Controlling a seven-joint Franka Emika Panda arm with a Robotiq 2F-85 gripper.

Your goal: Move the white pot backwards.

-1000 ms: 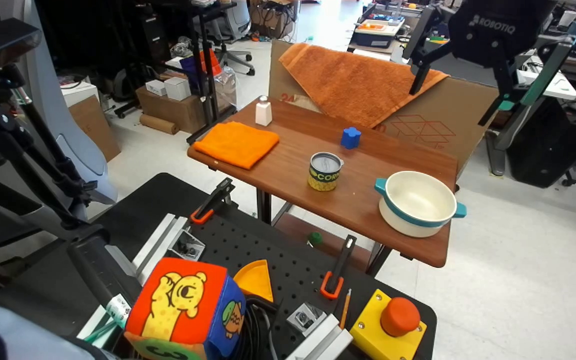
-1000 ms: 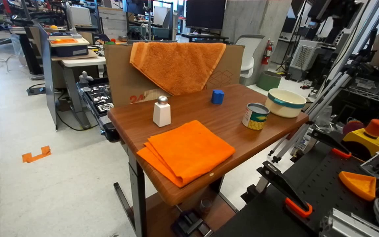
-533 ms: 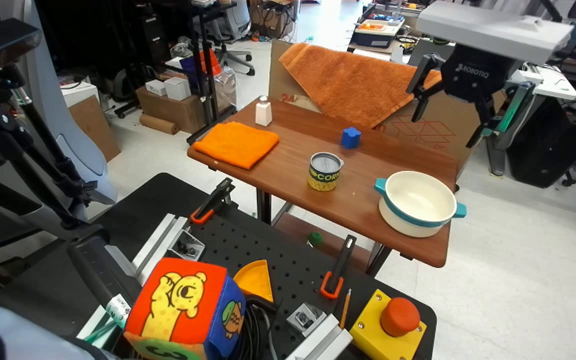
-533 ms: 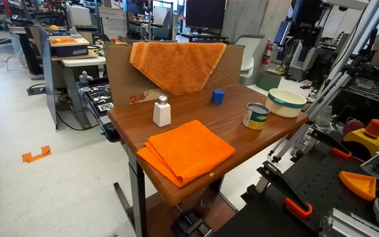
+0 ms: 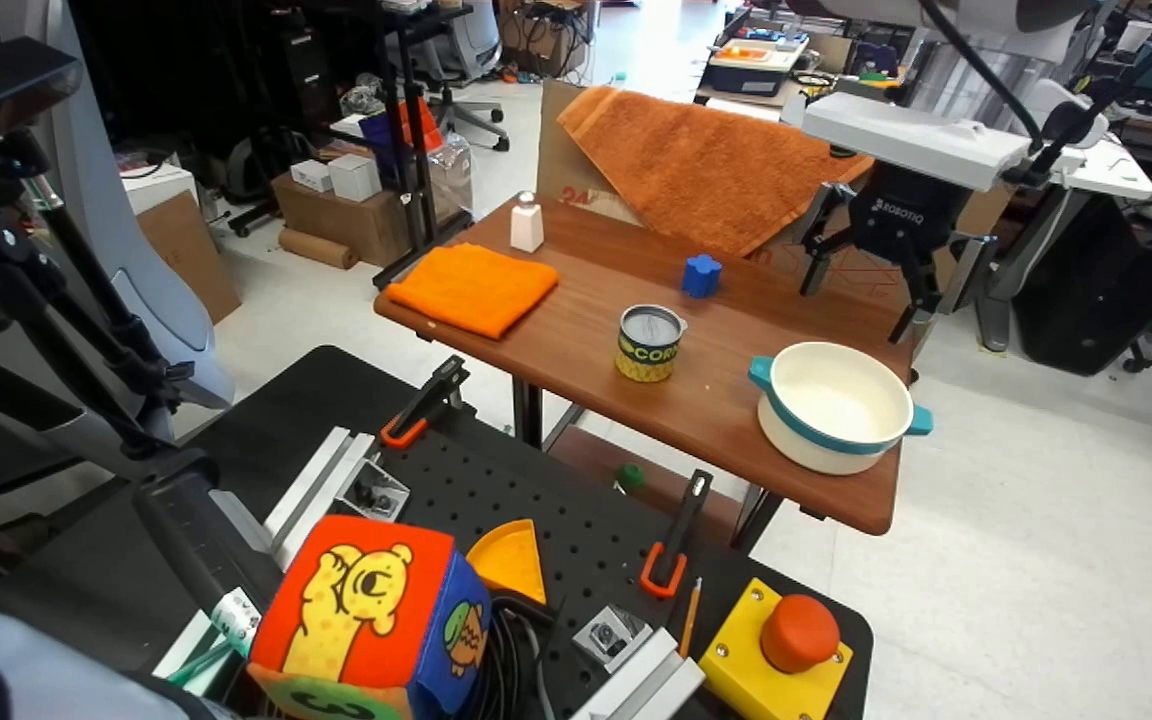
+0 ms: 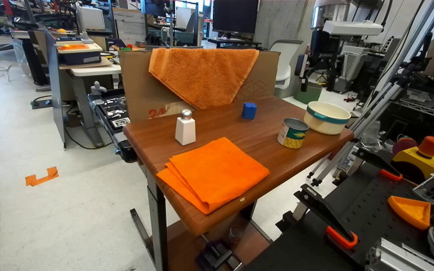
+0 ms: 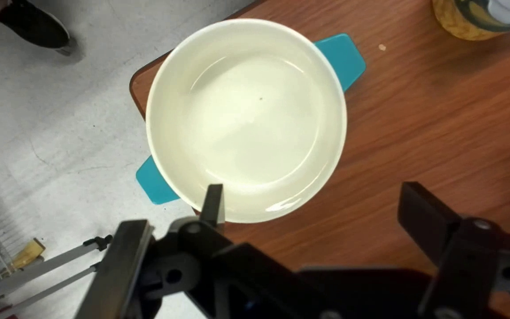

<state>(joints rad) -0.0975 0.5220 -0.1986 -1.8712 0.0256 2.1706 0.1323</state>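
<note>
The white pot [image 5: 841, 400] is wide and round, cream-white with a teal band and two teal side handles. It stands upright and empty at one end of the brown table [image 5: 576, 320]. It also shows in an exterior view [image 6: 326, 119] and in the wrist view [image 7: 246, 119], with one handle past the table edge. My gripper [image 5: 854, 312] is open and empty, in the air above and behind the pot; it also shows in an exterior view [image 6: 317, 89]. In the wrist view, the left finger of the gripper [image 7: 312, 188] overlaps the pot's near rim; the right finger is over bare wood.
A corn tin [image 5: 648, 345] stands beside the pot. A blue block [image 5: 702, 276], a folded orange cloth [image 5: 476, 288] and a white shaker [image 5: 527, 228] are farther along the table. Cardboard with an orange towel [image 5: 716, 160] stands behind the table.
The gripper has come down and moved toward the table, to the left in both exterior views. It has stayed open. The pot and other objects have not moved.
</note>
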